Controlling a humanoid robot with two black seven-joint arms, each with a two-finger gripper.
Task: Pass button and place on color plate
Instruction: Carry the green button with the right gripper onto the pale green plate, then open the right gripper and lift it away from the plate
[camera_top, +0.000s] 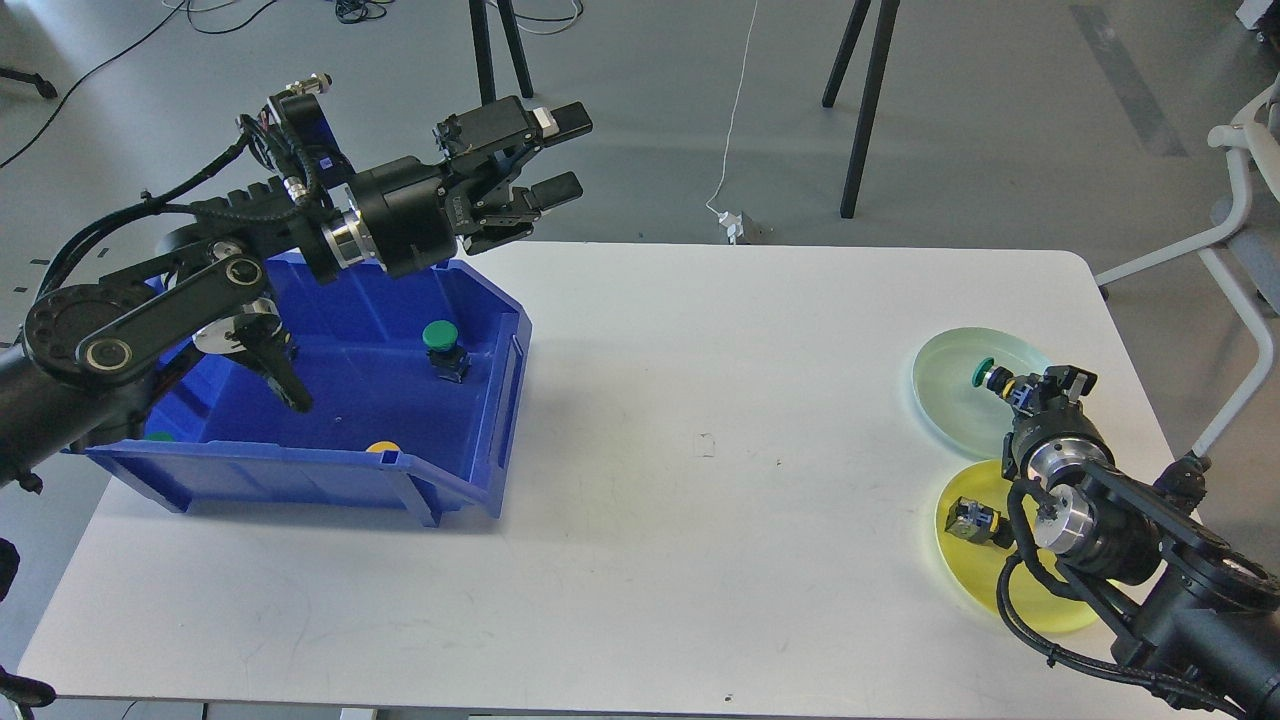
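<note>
Left gripper: hangs above the far right corner of the blue bin, pointing right, jaws wide apart, holding nothing.
Right gripper: low over the green plate at the right of the surface; it is seen end-on, so I cannot tell how far its jaws are open. A green button sits right at its tip, lying on its side with the cap pointing left, over the plate; whether it is gripped or already released is not clear.
Next button: a green-capped button stands upright inside the bin, cap up, near the right wall.
Key relation: that button lies below the left gripper and nearer to the robot, slightly to the left of its tips; the left arm is clearly the nearer one, the right arm is well apart across the surface.
Other buttons in bin: a yellow cap and a green cap peek over the near wall.
Yellow plate: near right, already carries 1 button lying on its side.
Judgement: the left gripper needs to turn down and back to reach the upright button.
</note>
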